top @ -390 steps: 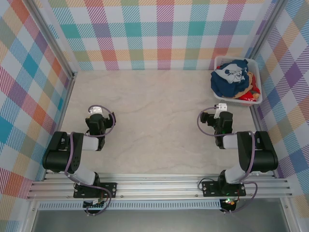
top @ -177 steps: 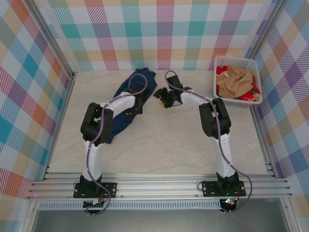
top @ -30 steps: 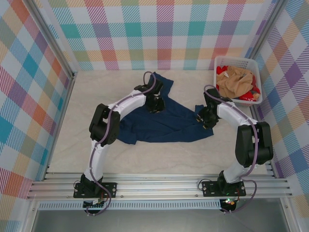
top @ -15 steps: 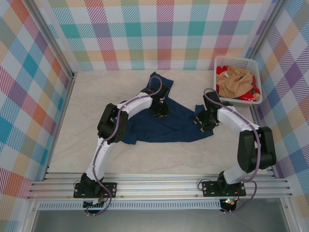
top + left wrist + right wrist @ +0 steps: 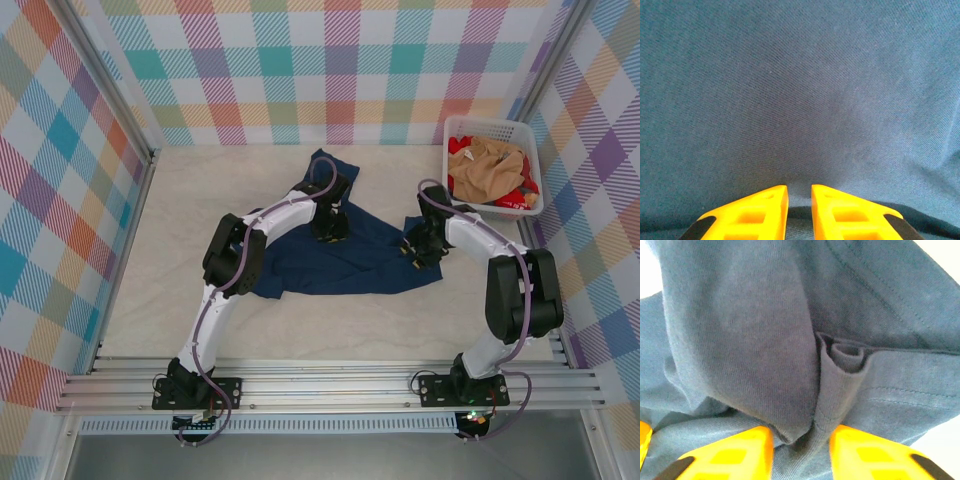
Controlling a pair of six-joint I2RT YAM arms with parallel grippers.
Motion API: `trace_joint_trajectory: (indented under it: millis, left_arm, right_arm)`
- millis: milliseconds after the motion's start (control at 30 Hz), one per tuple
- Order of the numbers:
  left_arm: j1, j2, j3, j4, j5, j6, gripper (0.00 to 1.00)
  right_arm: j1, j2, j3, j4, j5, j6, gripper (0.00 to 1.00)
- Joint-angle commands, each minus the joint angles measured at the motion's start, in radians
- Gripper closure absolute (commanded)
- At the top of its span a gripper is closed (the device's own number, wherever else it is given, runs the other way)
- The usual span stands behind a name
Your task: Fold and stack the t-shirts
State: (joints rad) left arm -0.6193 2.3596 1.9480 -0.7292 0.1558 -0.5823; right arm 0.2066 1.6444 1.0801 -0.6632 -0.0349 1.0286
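Navy t-shirt [image 5: 350,262]: lies spread out and wrinkly in the middle of the worktop [image 5: 200,220].
Left gripper [image 5: 330,225]: on the shirt's far part, nearly closed, not pinching the blue cloth.
Right gripper [image 5: 420,255]: at the shirt's right edge, closing around a fold of it.
Basket [image 5: 452,128]: far right corner, with a tan t-shirt [image 5: 490,160] and a red t-shirt [image 5: 515,195] inside.

Pastel plaid walls [image 5: 340,70]; beige marbled tabletop [image 5: 330,325]; aluminium rails [image 5: 330,388] along near edge.
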Motion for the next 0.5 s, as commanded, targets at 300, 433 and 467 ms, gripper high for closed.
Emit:
trace_joint_trajectory:
  millis: [300, 433, 467]
  left_arm:
    - [0.002, 0.064, 0.033, -0.067, -0.054, 0.018, 0.82]
    - [0.010, 0.072, 0.035, -0.070, -0.065, 0.016, 0.83]
    - [0.011, 0.074, 0.035, -0.070, -0.067, 0.016, 0.83]
  right_arm:
    - [-0.011, -0.107, -0.057, -0.076, 0.057, -0.023, 1.00]
    - [-0.010, -0.185, -0.073, -0.121, 0.064, -0.025, 1.00]
    - [-0.010, -0.212, -0.080, -0.137, 0.059, -0.024, 1.00]
